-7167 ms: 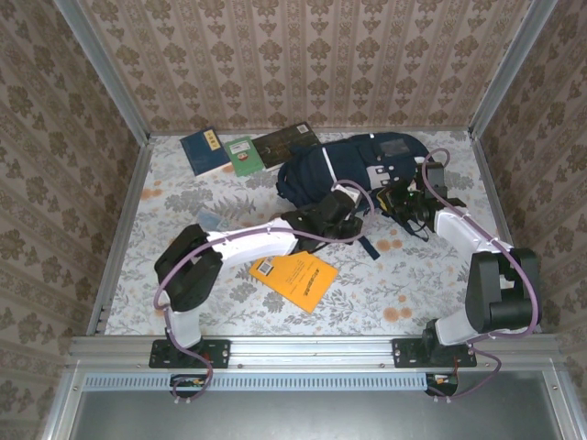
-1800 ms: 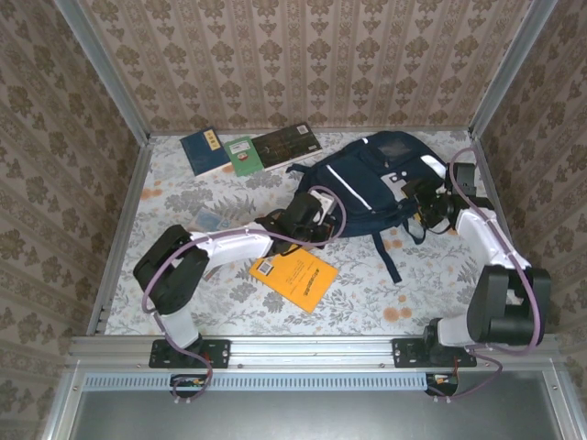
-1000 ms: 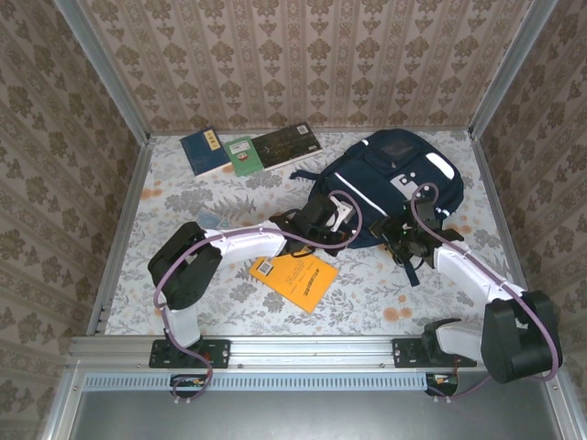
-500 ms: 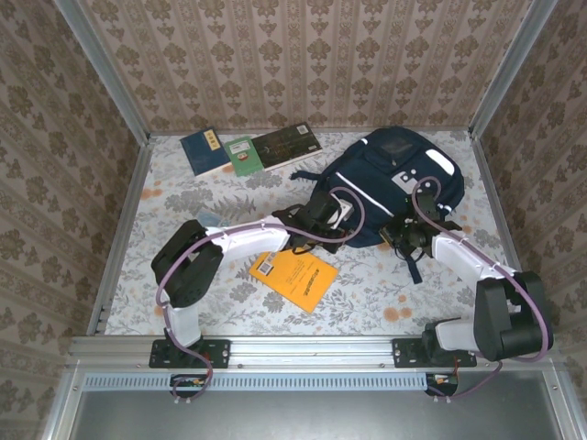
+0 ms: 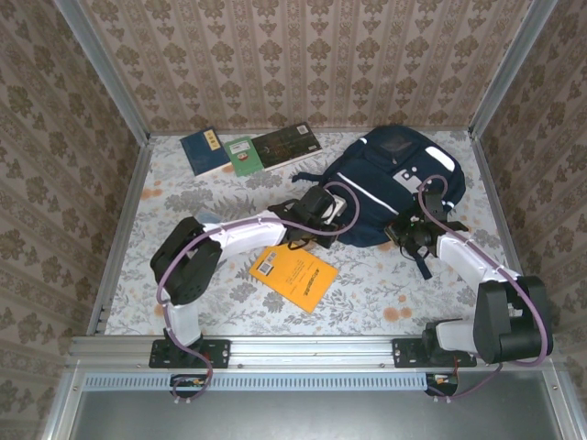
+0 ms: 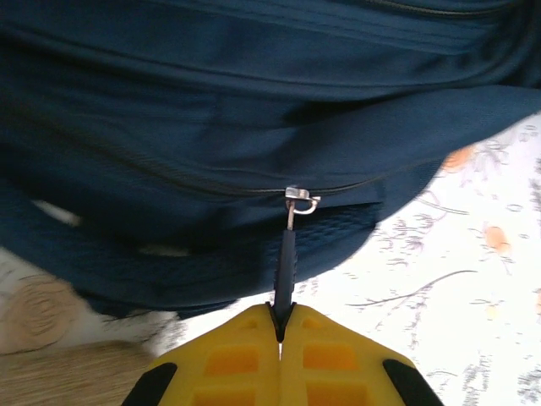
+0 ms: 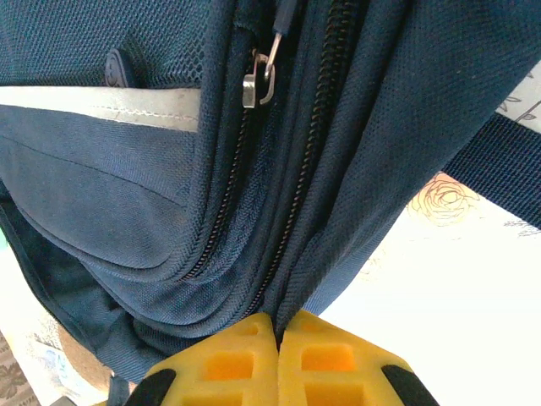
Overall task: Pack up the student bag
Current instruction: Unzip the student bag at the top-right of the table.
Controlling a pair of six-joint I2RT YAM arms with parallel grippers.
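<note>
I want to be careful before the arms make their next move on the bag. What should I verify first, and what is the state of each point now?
1. The left gripper is shut on the zipper pull: ok, the dark tab is pinched between the yellow fingers.
2. The right gripper is holding the student bag: ok, it is shut on a fabric fold beside the zippers.
3. The compartment is open wide enough for a book: cannot tell.
4. The orange book is free to pick up: ok, it lies flat on the table with nothing on it.
5. The three books at the far edge are out of both arms' way: ok.
</note>
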